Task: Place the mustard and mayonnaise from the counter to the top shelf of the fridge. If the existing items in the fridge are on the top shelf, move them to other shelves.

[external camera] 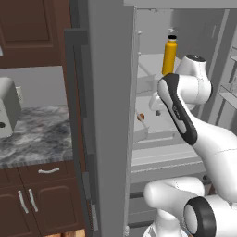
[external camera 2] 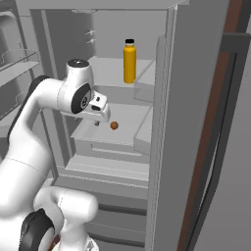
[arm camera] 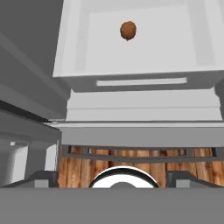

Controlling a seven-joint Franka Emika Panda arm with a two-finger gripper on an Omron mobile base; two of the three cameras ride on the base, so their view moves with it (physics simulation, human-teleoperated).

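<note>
The tall grey open fridge (external camera 2: 162, 122) stands beside a marble-patterned grey countertop (external camera: 39, 134) and dark wood cabinets (external camera: 28, 199). The white arm's two-finger gripper (external camera 2: 100, 117) hovers over a white lower shelf (arm camera: 131, 57); whether it is open cannot be told. A yellow mustard bottle with black cap (external camera 2: 129, 61) stands upright on the top shelf; a small brown round item (arm camera: 127, 30) lies below.

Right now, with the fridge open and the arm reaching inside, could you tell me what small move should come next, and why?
Probably draw the gripper back out of the fridge: it hangs with nothing seen between its fingers above the lower shelf with the small brown item, while the yellow bottle already stands on the top shelf.
</note>
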